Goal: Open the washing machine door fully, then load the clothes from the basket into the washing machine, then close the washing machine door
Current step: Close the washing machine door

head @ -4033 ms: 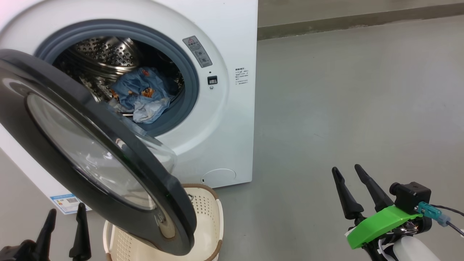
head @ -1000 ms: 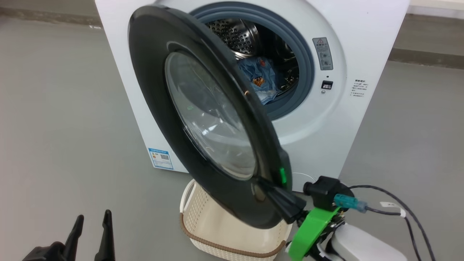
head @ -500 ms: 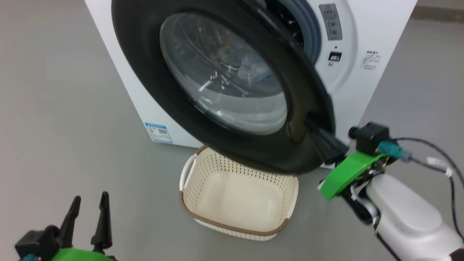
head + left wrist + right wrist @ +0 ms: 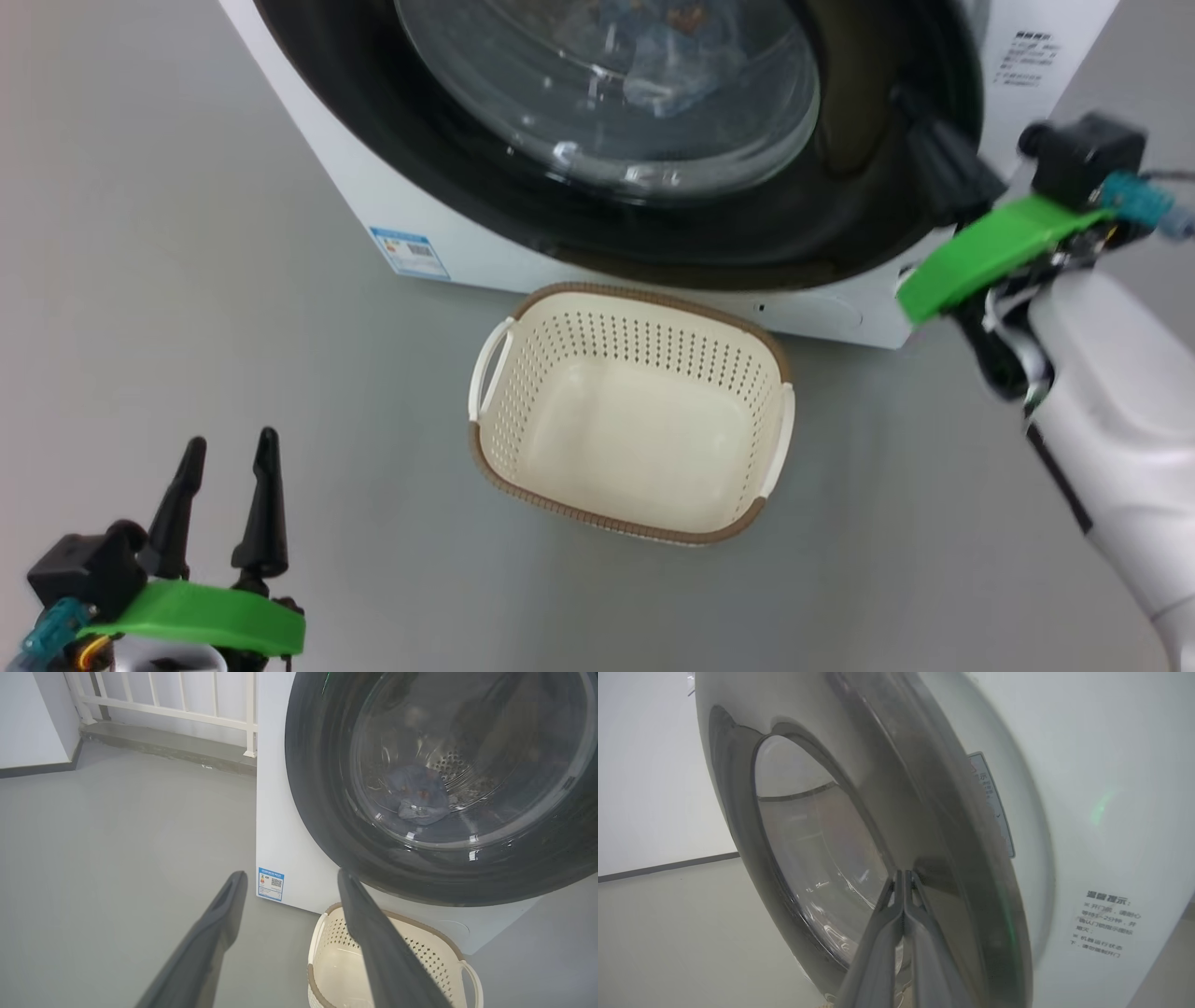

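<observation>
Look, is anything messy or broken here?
Nothing stands out. The basket sits upright and empty on the floor, the clothes lie inside behind the washing machine door, and the shut right claw rests against its black rim.

Overall light: bright, even and diffuse across the smooth grey floor.
Shadows: soft and faint on the floor beside the cream-white perforated plastic basket.
Glare: small white highlights dotted the round, glossy black-rimmed washing machine door; a green glint sat on the big white boxy washing machine.
Blur: the right wrist view was smeared, and the door's rim looked soft.
Focus: the left gripper's long dark fingers were fuzzy, close to the lens.
Distortion: the white railing bars fanned slightly.
</observation>
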Tool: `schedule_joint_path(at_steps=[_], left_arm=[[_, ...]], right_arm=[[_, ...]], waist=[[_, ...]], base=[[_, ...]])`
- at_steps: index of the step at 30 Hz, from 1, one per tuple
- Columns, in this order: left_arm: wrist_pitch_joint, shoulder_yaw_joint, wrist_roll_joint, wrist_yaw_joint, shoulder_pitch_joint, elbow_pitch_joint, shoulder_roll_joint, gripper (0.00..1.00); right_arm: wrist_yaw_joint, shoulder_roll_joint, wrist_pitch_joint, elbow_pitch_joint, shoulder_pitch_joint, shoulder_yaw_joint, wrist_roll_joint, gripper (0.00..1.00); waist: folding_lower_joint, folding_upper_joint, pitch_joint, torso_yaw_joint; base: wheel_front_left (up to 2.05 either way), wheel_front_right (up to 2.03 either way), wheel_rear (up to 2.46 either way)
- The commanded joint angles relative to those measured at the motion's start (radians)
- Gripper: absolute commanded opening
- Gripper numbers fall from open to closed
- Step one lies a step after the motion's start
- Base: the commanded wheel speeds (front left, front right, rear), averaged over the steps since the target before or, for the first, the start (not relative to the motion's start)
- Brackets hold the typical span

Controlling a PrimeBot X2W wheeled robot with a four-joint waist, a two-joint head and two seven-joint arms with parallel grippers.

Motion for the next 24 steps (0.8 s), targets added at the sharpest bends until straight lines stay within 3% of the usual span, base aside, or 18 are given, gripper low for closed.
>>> schedule_joint_path(at_steps=[1,9,15,24], left_arm=[[-0.015,0.032,-0.010,-0.005,-0.044,-0.015,0.027,1.00],[-0.037,0.026,-0.018,-0.017,-0.080,0.019,0.024,1.00],[-0.046,0.024,-0.020,-0.020,-0.096,0.042,0.023,1.00],[-0.052,0.018,-0.019,-0.021,-0.100,0.065,0.026,1.00]], right_arm=[[0.000,-0.003,-0.005,-0.010,-0.048,-0.011,-0.001,0.00],[0.000,-0.016,-0.005,0.045,-0.155,-0.118,-0.062,0.00],[0.000,0.014,-0.005,0.088,-0.174,-0.218,-0.147,0.00],[0.000,0.060,-0.005,0.062,-0.098,-0.226,-0.173,0.00]], waist=[[0.0000,0.0000,0.046,0.014],[0.0000,0.0000,0.083,0.025],[0.0000,0.0000,0.082,0.023],[0.0000,0.0000,0.049,0.006]], base=[[0.00,0.00,0.00],[0.00,0.00,0.00],[0.00,0.00,0.00],[0.00,0.00,0.00]])
